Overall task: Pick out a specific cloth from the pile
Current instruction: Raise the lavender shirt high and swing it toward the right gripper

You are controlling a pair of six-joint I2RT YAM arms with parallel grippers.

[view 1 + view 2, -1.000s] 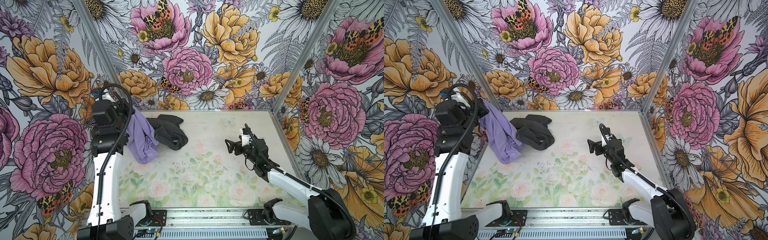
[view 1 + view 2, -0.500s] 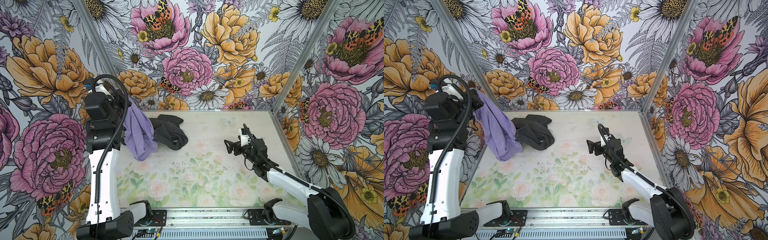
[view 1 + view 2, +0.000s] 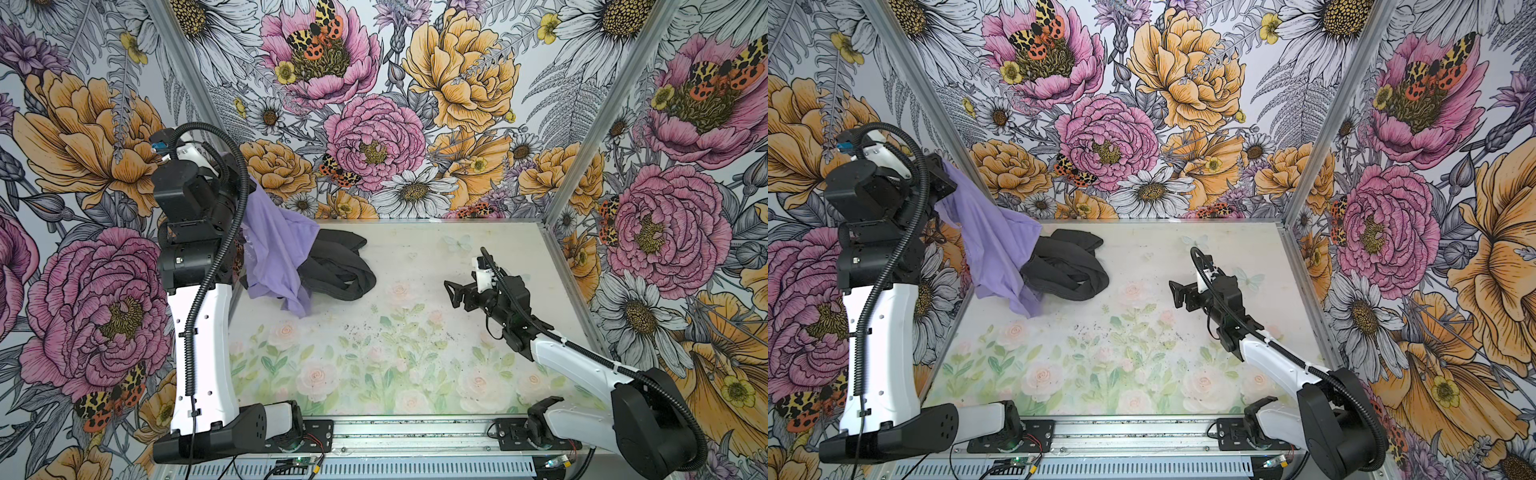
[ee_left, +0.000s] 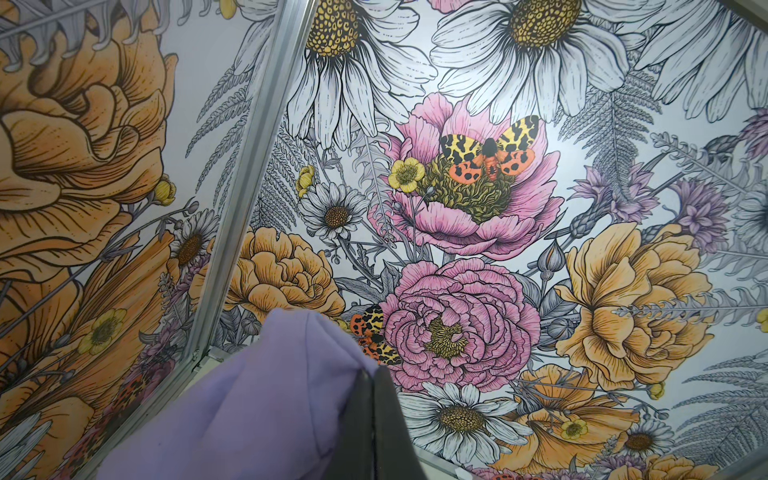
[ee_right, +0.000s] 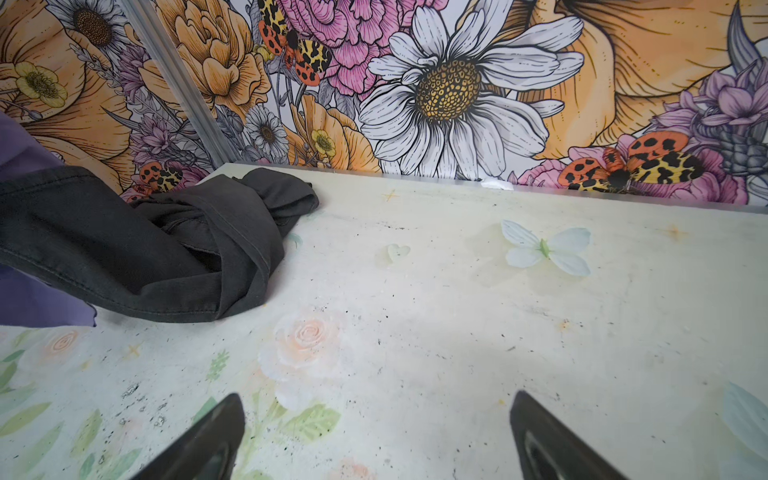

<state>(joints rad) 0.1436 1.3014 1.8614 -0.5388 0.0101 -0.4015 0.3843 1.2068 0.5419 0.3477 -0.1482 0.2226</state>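
Higher than a second ago, the left gripper (image 3: 936,176) stays clenched on the lavender T-shirt (image 3: 994,245) — its hem trailing on the table (image 3: 415,332) against the black garments (image 3: 336,266). The right gripper (image 5: 376,436) waits spread and empty. A snagged fold (the fabrics touch) could drag black cloth along — or loosen the grip.
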